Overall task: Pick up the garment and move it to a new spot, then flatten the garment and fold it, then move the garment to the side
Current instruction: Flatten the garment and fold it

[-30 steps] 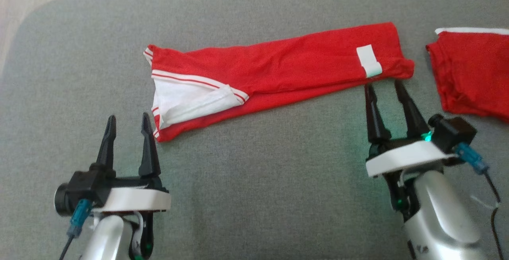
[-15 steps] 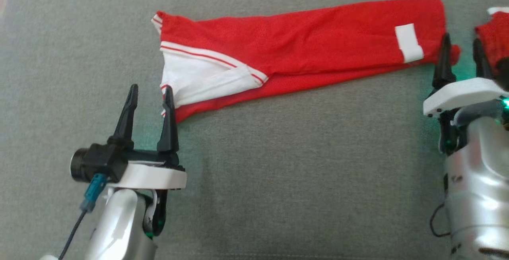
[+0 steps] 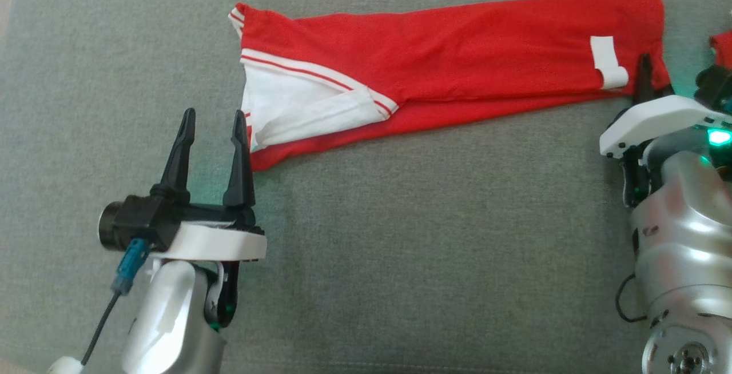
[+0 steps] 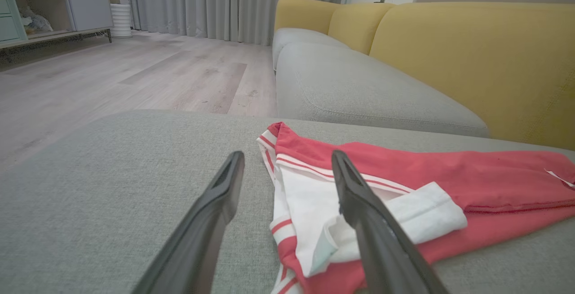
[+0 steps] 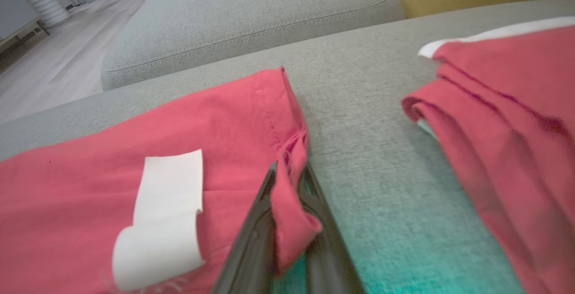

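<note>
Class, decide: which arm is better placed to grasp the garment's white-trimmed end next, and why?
Left. The left gripper stands open close beside that end of the garment, while the right gripper is shut on the opposite corner, far along the cloth.

A broad grey fabric seat (image 3: 400,259) lies in front, with a second grey cushion (image 4: 359,91) beyond it and mustard-yellow backrests (image 4: 471,60) behind. Pale wood-plank floor (image 4: 112,82) runs off to long grey curtains (image 4: 215,2). A low cabinet (image 4: 67,11) stands at the far side, a white ribbed cylinder (image 4: 121,20) beside it.
</note>
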Available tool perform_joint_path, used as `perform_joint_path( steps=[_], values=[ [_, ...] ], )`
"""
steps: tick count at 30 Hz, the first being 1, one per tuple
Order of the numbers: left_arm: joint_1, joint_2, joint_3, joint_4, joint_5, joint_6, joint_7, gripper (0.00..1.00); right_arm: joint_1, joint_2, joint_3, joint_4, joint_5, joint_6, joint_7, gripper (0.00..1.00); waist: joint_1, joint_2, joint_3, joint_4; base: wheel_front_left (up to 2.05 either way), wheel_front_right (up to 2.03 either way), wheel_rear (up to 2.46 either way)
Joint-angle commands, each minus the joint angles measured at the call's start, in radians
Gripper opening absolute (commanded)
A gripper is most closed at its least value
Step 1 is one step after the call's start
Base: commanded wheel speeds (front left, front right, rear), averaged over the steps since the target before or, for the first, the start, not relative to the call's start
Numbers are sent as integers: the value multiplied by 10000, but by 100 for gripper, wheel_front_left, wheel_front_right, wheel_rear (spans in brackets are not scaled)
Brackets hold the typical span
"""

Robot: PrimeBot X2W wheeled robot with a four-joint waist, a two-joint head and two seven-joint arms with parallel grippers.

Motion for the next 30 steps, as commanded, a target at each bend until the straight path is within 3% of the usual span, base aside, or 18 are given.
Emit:
perform_joint_path(
  steps=[1, 6, 12, 17, 25, 30],
  values=[
    [-176, 48, 432, -266, 127, -24, -51, 100, 104, 187, 63, 62, -146, -9, -70, 0, 0, 0, -96, -91, 0, 0, 0],
    [-64, 37, 618, -243, 169, -60, -51, 100, 265, 170, -754, -641, -959, -9, -332, 0, 0, 0, -521, -343, 0, 0, 0],
    [129, 30, 723, -257, 123, -92, -51, 100, 460, -280, -1690, -1752, -1701, -9, -134, 0, 0, 0, -1040, -586, 0, 0, 0],
    [266, 28, 690, -261, -9, -77, -51, 100, 519, -354, -1749, -2310, -1959, -9, 143, 0, 0, 0, -1328, -651, 0, 0, 0],
    [540, 27, 649, -221, -62, -52, -51, 100, 451, 98, -659, -2450, -1362, -9, 173, 0, 0, 0, -1867, -592, 0, 0, 0],
    [719, 27, 529, -213, -77, -22, -51, 100, 294, 181, 2024, -1924, 738, -9, 86, 0, 0, 0, -2346, -302, 0, 0, 0]
  ],
)
